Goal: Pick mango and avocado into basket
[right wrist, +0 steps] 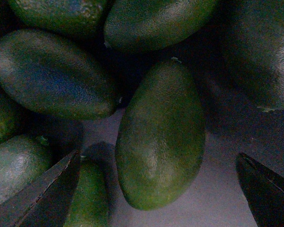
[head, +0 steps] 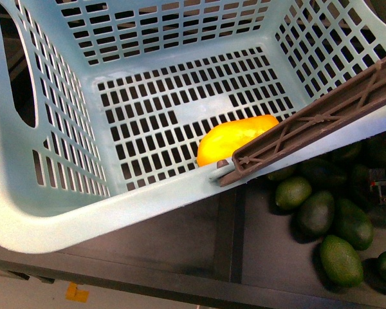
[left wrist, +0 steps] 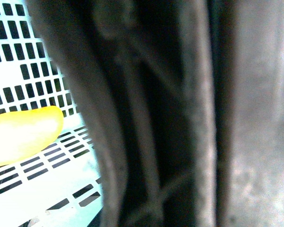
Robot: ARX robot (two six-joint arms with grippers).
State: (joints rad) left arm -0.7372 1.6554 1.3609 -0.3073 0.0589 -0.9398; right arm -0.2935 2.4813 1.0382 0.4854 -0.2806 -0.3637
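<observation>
the right hand (right wrist: 158, 155) is wide open and holds nothing; its two dark fingertips (right wrist: 47, 189) show at the two sides of its wrist view, well apart from each other. between them, a little ahead of the tips, lies one avocado (right wrist: 161, 142), dark green with dull pebbled skin, and neither fingertip touches it. it rests on the grey bench (right wrist: 217, 198). the other avocados (right wrist: 52, 75) crowd around it further from the hand, and one of them lies just beside the fingertip on one side. in the front view the same heap of avocados (head: 315, 212) lies on the dark bench (head: 180, 238) just beside the basket (head: 148, 212), on the robot's right side, but i cannot tell which fruit of the heap is the one under the right hand. the right hand itself is not clear in that view. the mango (head: 235, 141), all yellow, lies inside the basket on the slotted floor, against the near wall, so it is well apart from the right hand. a brown handle (head: 321, 119) lies across the near corner of the basket and hides one end of the mango. the left wrist view is filled by a blurred brown shape, most likely this handle (left wrist: 146, 118), very close to the camera, with the mango (left wrist: 23, 135) on the pale basket floor (left wrist: 42, 184) beyond it. no finger of the left hand can be made out there, so i cannot tell whether it is open or closed, nor whether it has hold of something.
</observation>
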